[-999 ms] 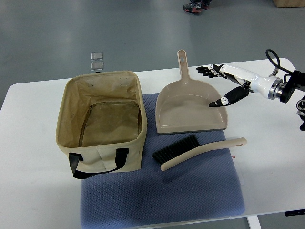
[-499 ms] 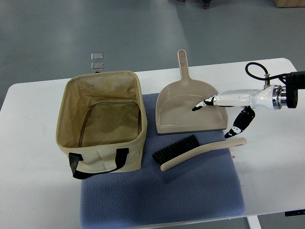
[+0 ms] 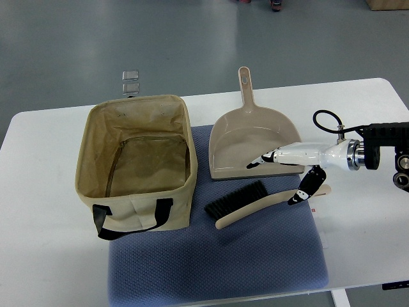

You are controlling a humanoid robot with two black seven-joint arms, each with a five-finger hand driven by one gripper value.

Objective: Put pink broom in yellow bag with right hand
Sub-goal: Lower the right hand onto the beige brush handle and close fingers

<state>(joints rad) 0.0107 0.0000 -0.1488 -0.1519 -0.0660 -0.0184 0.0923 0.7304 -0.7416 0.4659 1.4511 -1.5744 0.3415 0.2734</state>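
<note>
The broom (image 3: 255, 204) is pale pink-beige with black bristles. It lies on the blue mat (image 3: 217, 262), its handle running right toward the table's right side. The yellow-tan fabric bag (image 3: 135, 163) stands open on the left, black handle at its front. My right hand (image 3: 281, 176) comes in from the right and hovers over the broom's handle end. Its fingers (image 3: 262, 159) are spread above the dustpan's front lip, and the thumb (image 3: 300, 190) hangs down beside the handle. It holds nothing. The left arm is out of view.
A beige dustpan (image 3: 252, 141) lies behind the broom, handle pointing away from me. The white table (image 3: 45, 256) carries everything. Two small clear squares (image 3: 130, 83) sit on the grey floor beyond the table.
My right hand has moved left and toward me, dropping from over the dustpan to just above the broom's handle. The broom, bag and dustpan have not moved.
</note>
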